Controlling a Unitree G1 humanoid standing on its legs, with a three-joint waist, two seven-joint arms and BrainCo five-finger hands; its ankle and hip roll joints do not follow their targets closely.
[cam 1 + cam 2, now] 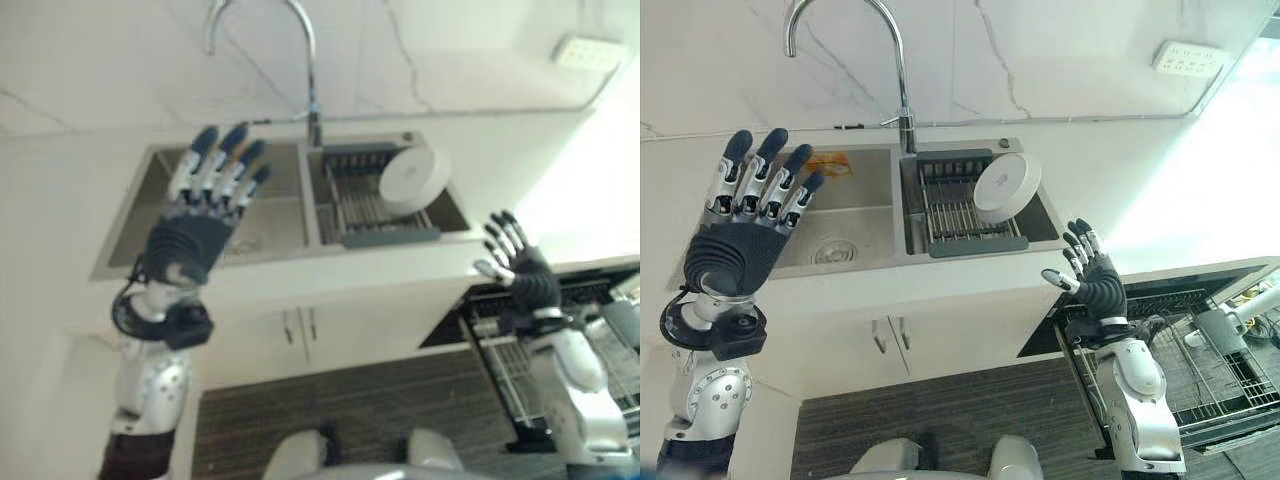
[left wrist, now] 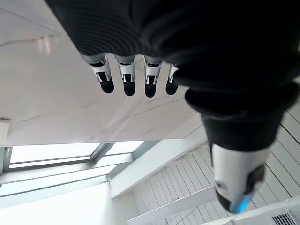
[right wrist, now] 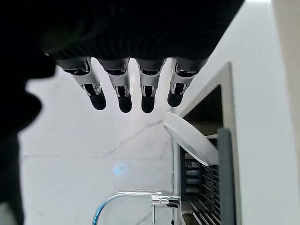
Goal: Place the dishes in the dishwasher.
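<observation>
Marble wall (image 1: 1060,60) behind double sink (image 1: 855,215) w/ plate (image 1: 1006,187) in rack (image 1: 955,215).

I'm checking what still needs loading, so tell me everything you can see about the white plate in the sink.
The plate is round, plain white and smooth, ceramic by the look of it, with a small raised ring at its middle. It stands tilted on edge in the dark drying rack that sits in the right basin of the steel sink, leaning toward the rack's far right corner. Only the rack touches it; both hands are apart from it.
</observation>
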